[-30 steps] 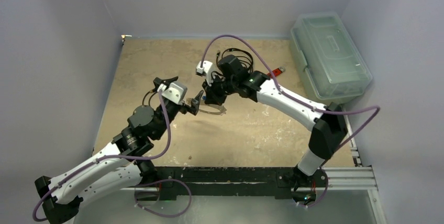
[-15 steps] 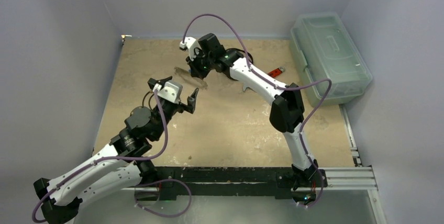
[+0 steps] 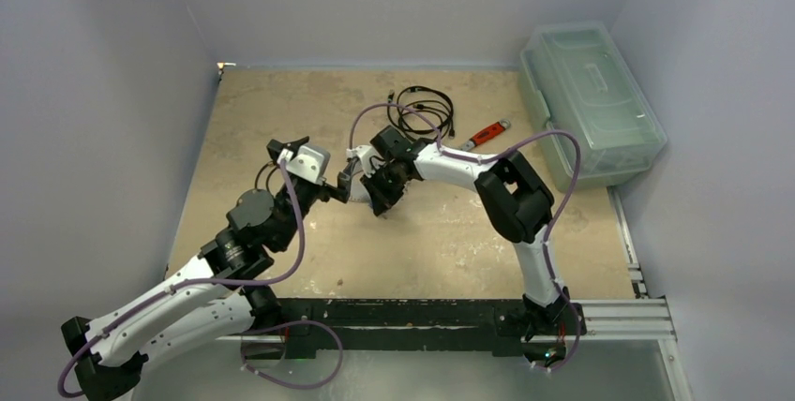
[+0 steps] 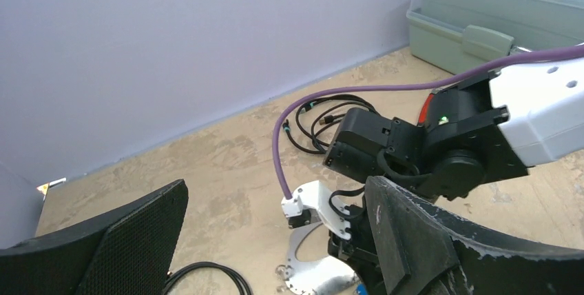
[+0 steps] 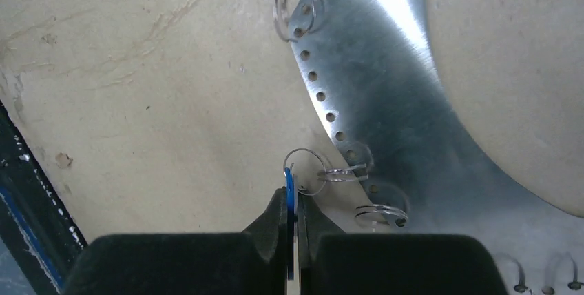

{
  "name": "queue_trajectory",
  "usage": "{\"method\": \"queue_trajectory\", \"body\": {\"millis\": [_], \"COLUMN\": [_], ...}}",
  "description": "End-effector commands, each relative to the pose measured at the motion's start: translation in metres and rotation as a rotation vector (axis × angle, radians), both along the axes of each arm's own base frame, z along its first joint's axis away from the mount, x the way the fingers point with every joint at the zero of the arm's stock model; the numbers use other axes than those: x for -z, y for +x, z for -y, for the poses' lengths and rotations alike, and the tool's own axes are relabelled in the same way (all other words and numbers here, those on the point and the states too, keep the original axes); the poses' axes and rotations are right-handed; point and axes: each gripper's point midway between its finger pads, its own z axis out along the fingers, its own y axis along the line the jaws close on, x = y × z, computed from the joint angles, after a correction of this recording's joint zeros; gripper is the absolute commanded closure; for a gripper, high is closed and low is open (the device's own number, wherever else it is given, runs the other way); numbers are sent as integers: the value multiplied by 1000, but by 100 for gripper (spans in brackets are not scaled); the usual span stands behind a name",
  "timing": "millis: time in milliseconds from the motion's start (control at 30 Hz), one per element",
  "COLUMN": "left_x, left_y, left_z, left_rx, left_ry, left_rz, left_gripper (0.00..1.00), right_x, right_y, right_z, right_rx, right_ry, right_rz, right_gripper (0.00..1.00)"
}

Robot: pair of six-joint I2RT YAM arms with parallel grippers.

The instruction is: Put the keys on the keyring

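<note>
Beige tabletop under lavender walls: the right claw (image 5: 293,205) is pinched tight on the blue key (image 5: 289,183), right at the holed rim of the keyring (image 5: 386,95), which sits near the tabletop's middle. Just beside them, the left claw (image 3: 344,184) gapes wide.

My right pincer (image 5: 295,220) hides all but a thin edge of the blue key (image 5: 289,188). The keyring (image 5: 386,95) runs off frame toward twelve and five o'clock; overhead, I can make out only part of it.
</note>
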Motion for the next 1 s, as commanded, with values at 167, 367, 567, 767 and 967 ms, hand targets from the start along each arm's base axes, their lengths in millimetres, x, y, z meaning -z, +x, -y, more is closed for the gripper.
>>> {"method": "queue_trajectory", "body": {"millis": [167, 367, 567, 767, 967], "left_x": [-13, -10, -11, -11, -11], "left_y": [1, 2, 2, 2, 2], "left_z": [-1, 0, 0, -1, -2], "left_rx": [-8, -11, -9, -15, -15], "left_ry": [-9, 0, 1, 2, 2], "left_rz": [22, 19, 21, 24, 25], "left_gripper": [1, 1, 1, 1, 1], "right_x": [-15, -7, -8, -4, -54], "right_y": [-37, -49, -61, -86, -91], "right_z": [-8, 1, 12, 33, 34], "right_rx": [39, 64, 102, 105, 53], "right_ry": [133, 107, 82, 35, 143], "right_rz": [-166, -212, -248, -312, -238], "right_gripper": [100, 100, 80, 63, 62]}}
